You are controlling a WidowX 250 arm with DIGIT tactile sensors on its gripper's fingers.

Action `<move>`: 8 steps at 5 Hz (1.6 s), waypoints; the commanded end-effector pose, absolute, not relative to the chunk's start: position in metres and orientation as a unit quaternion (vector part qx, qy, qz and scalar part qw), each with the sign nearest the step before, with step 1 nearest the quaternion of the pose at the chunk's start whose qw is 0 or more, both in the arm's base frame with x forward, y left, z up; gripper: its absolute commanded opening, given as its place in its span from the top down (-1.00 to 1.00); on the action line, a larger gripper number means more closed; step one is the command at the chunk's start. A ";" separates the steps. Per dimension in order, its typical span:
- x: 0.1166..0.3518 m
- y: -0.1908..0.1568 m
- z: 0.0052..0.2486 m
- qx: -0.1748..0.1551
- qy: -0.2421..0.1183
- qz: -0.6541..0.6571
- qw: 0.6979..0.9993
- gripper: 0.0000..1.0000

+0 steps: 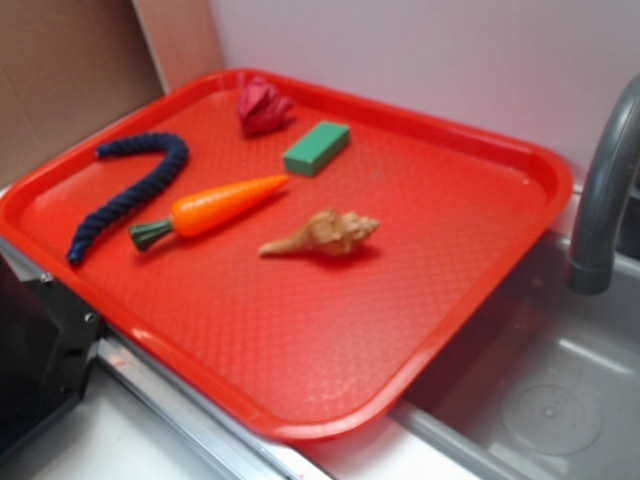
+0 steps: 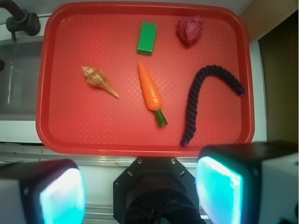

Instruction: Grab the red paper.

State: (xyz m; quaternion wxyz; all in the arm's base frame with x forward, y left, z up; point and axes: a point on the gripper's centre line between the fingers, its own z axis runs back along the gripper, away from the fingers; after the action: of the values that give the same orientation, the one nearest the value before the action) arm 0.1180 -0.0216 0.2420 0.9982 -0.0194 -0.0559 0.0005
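Wrist view: end effector (image 2: 140, 186) wide open, empty, short of tray (image 2: 51, 70). Red paper (image 2: 189, 31) in far corner beside green block (image 2: 146, 38). Approach step; needs reaching over, descending.

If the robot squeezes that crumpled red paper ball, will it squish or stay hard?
The red paper is a wrinkly wad full of folds, so it will probably squish and spring back a little. It looks light for its size, so a nudge might slide it across the tray. Its lumpy shape likely won't roll far.

Paper (image 1: 262, 106) beside block (image 1: 316, 148), on tray (image 1: 330, 330)
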 end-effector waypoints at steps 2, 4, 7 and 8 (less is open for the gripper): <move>0.144 0.007 0.235 -0.061 -0.073 0.127 0.987 -1.00; 0.167 0.033 0.217 -0.067 -0.103 0.294 0.948 -1.00; 0.245 0.074 0.145 -0.030 -0.156 0.383 0.910 -1.00; 0.267 0.084 0.118 -0.003 -0.168 0.396 0.903 -1.00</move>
State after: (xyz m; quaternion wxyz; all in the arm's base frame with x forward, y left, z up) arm 0.2683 0.0800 0.1056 0.9044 -0.0008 -0.1494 0.3996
